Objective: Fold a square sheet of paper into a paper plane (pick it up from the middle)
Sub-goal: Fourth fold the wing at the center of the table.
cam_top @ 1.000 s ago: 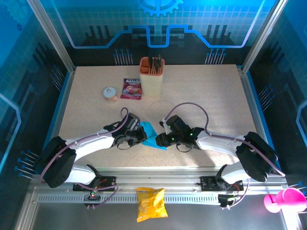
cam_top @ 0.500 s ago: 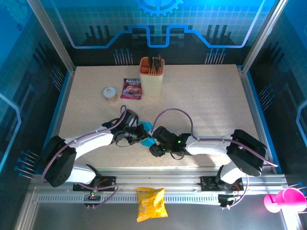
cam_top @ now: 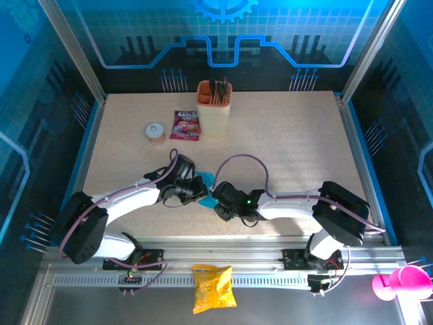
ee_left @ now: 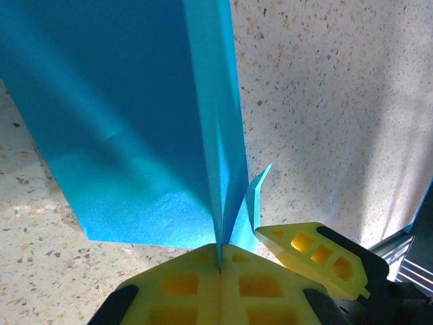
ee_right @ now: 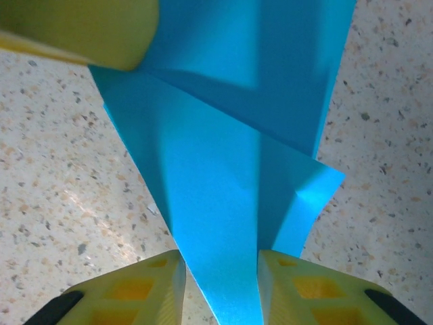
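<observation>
The square sheet of paper (cam_top: 209,180), bright blue, is folded into a pointed wedge and lies on the speckled table between my two grippers. In the left wrist view my left gripper (ee_left: 220,247) is shut on a raised crease of the paper (ee_left: 135,135). One finger of the right gripper (ee_left: 314,256) sits just to its right. In the right wrist view my right gripper (ee_right: 220,264) stands open, with a yellow finger on each side of the narrow end of the paper (ee_right: 223,189). In the top view the left gripper (cam_top: 200,189) and right gripper (cam_top: 218,201) almost touch.
A beige cup (cam_top: 214,110) with utensils stands at the back centre. A pink-purple packet (cam_top: 186,125) and a small round tub (cam_top: 156,133) lie to its left. A yellow snack bag (cam_top: 213,288) lies in front of the rail, and a pink object (cam_top: 399,283) at the bottom right.
The right arm has lowered and turned its gripper beside the left gripper over the paper. The left gripper has stayed shut on the paper, shifting slightly.
</observation>
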Action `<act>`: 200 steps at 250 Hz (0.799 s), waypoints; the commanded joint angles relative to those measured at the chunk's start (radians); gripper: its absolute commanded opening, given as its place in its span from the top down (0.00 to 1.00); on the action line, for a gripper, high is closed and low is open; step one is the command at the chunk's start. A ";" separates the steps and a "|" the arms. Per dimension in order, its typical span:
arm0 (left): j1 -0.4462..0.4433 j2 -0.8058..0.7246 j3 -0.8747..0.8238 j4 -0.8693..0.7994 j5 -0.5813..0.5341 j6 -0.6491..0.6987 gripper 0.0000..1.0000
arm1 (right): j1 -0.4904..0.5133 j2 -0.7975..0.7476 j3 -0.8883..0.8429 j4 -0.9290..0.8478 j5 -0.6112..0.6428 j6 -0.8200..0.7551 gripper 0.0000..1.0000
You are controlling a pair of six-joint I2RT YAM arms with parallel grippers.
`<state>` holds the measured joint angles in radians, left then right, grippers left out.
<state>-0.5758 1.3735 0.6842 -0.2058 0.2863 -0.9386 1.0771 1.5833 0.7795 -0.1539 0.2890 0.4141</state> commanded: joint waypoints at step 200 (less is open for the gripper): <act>0.012 -0.003 0.026 -0.038 0.016 0.009 1.00 | 0.005 0.011 -0.066 0.021 0.003 0.048 1.00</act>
<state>-0.5720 1.3735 0.6842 -0.2062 0.2863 -0.9390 1.0798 1.5833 0.7349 -0.1337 0.2989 0.4511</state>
